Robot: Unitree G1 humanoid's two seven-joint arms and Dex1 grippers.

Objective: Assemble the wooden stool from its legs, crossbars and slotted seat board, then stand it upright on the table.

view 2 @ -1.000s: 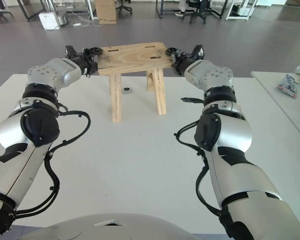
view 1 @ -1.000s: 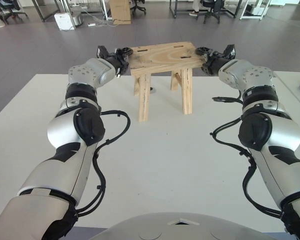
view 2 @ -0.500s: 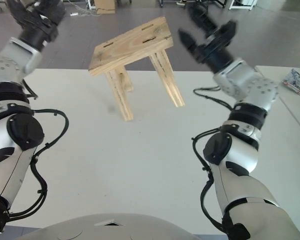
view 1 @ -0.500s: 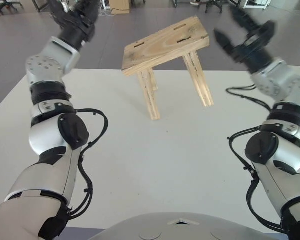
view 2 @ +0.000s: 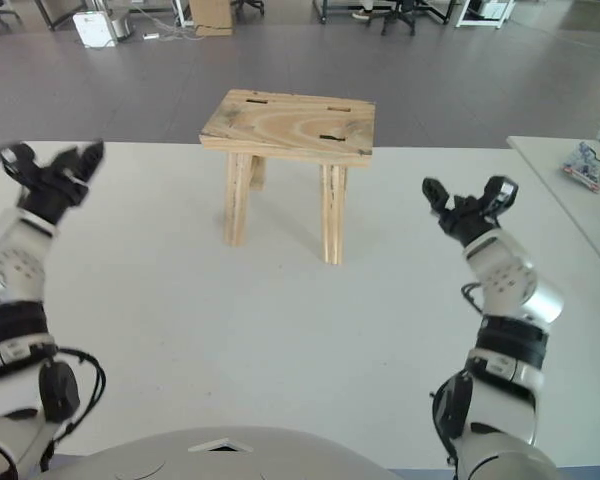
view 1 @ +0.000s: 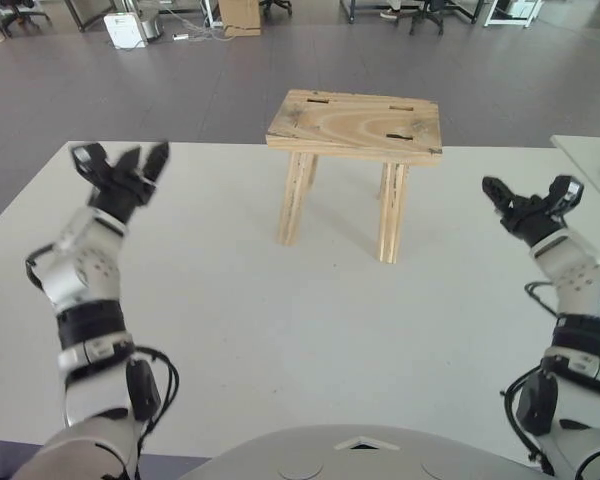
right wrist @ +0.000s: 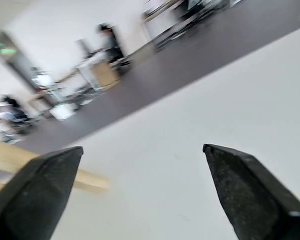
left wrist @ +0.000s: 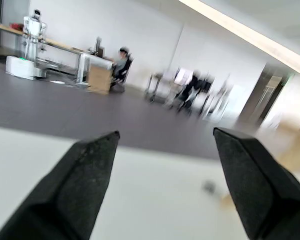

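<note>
Grippers, two: left gripper (view 1: 120, 153) and right gripper (view 1: 532, 190) are hanging over the counter (view 1: 280, 330) sides, jaws spread empty, having released the seat and drawn back. Stool (view 1: 355, 120), one (four legs, one slotted board): now standing upright mid-counter, farther off; task is looking finished.

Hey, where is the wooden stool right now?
In the head views the wooden stool stands upright on the white table, at its far middle, between the open left claw and the open right claw, touching neither.
</note>
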